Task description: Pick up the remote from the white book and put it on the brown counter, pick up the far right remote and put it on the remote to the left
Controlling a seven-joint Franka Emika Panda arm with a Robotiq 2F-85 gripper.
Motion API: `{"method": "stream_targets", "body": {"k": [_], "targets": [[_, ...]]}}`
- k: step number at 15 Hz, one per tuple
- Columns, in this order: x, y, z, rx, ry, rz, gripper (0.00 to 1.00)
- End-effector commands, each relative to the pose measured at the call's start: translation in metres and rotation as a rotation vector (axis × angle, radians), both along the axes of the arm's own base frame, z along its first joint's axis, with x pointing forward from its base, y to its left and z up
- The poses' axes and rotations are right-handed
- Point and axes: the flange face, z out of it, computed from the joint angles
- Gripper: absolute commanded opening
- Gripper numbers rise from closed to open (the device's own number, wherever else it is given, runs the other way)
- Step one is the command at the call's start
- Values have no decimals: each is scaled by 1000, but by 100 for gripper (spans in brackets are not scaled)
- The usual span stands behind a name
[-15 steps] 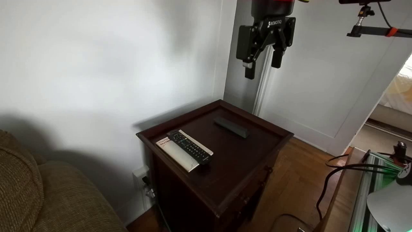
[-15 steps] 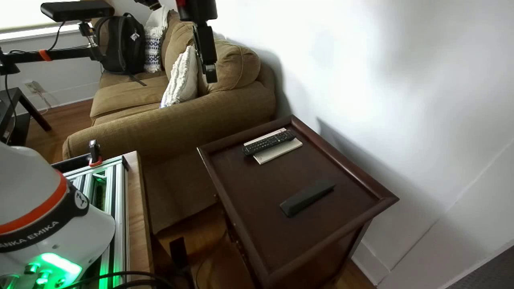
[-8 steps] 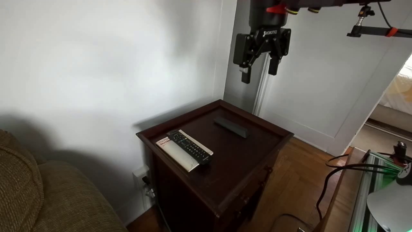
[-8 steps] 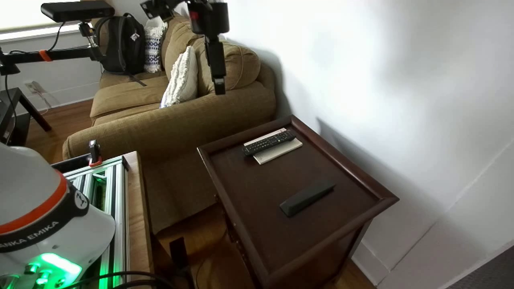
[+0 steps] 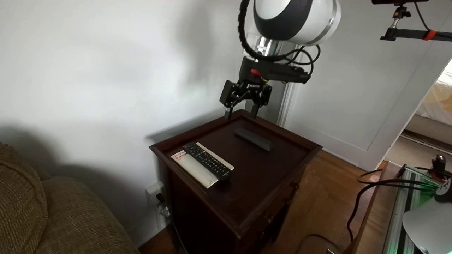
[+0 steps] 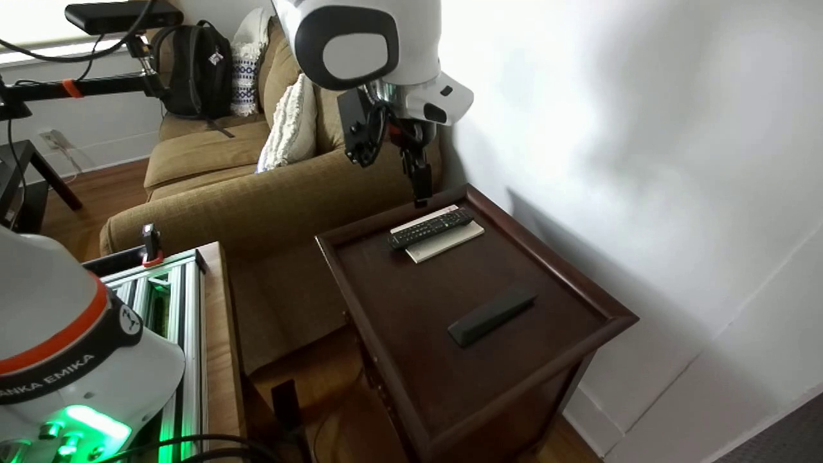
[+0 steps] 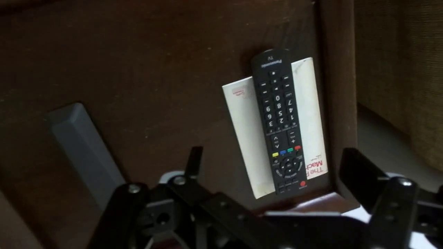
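Buttoned remote (image 7: 279,122): it lies face up on the white book (image 7: 250,133), and its end marked "Panasonic" goes past the edge of the book.
White book: it rests flat on the brown bench (image 6: 411,302), near the side toward the sofa (image 6: 276,206); some red printing is at its corner.
Black remote (image 6: 492,316): it is plain, and it lies directly on the bench, well apart from the book.
Jaws: they are spread wide and hang above the bench, apart from both remotes; in the wrist view, the buttoned remote is seen in the gap between them.
Sofa: it is brown and stands just beside the bench, with a dark backpack (image 6: 199,74) and a white fringed pillow (image 6: 292,128) on it.
Robot base (image 6: 122,373): in an exterior view it is white, with an orange band and a green light low on it.
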Motion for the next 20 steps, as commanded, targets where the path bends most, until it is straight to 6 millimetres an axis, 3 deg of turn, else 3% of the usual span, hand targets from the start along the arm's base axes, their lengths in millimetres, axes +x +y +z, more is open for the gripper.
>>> {"method": "stream_targets", "body": {"k": [1, 8, 9, 11, 20], "targets": [[19, 25, -45, 82, 12, 40, 100], [33, 36, -99, 49, 1, 123, 100], [26, 36, -83, 53, 3, 91, 100], [28, 37, -93, 51, 15, 103, 100], [52, 35, -108, 28, 14, 189, 100]]}}
